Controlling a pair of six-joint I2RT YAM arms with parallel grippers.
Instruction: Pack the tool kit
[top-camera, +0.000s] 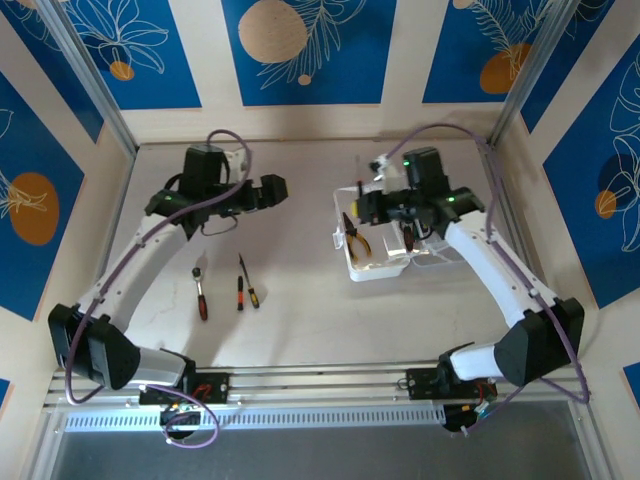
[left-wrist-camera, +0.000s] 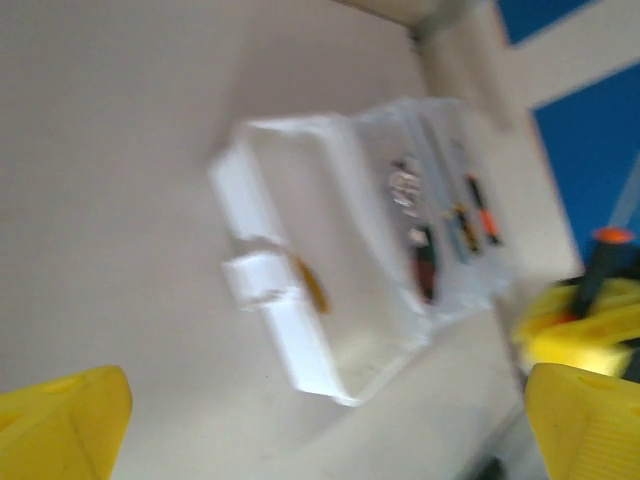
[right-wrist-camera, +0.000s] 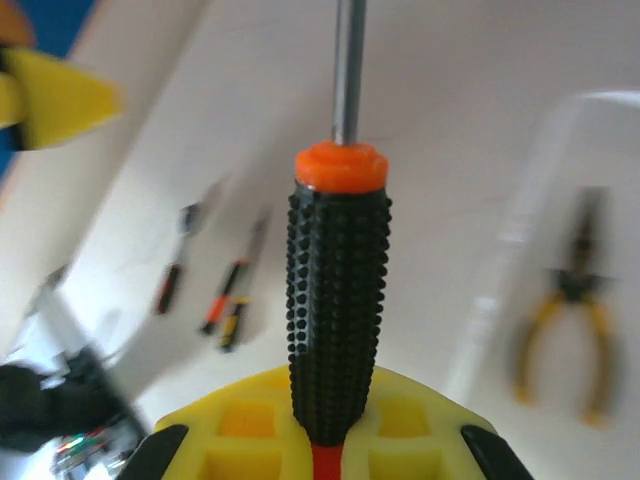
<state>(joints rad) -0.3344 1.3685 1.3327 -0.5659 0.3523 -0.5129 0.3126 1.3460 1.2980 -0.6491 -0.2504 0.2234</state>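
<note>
An open white case (top-camera: 388, 266) lies on a pale table (top-camera: 300, 330), and everything here is placed relative to it.

The right claw (right-wrist-camera: 320, 432) hovers over the case's far side. Its yellow fingers are pressed onto a screwdriver (right-wrist-camera: 338, 300) with a black studded handle and an orange collar. The bare metal shaft points away from the claw, out past the far edge of the case.

Yellow-handled pliers (top-camera: 355, 236) lie inside the case, by its left wall, with the jaws pointing to the far side. In the left wrist view the case shows as a white tray with a moulded handle, joined to a clear half. That clear half holds a few small tools (left-wrist-camera: 450, 225), too blurred to name.

The left claw (top-camera: 272, 190) hangs above bare table, well to the left of the case and apart from it. Its yellow fingers (left-wrist-camera: 60, 420) are spread wide with nothing between them, and it points towards the case.

Further left of the case, nearer the arm bases, three tools lie loose on the table. Two thin drivers (top-camera: 245, 288) lie side by side, and a red-handled ratchet (top-camera: 200, 292) lies just beyond them, furthest from the case.
</note>
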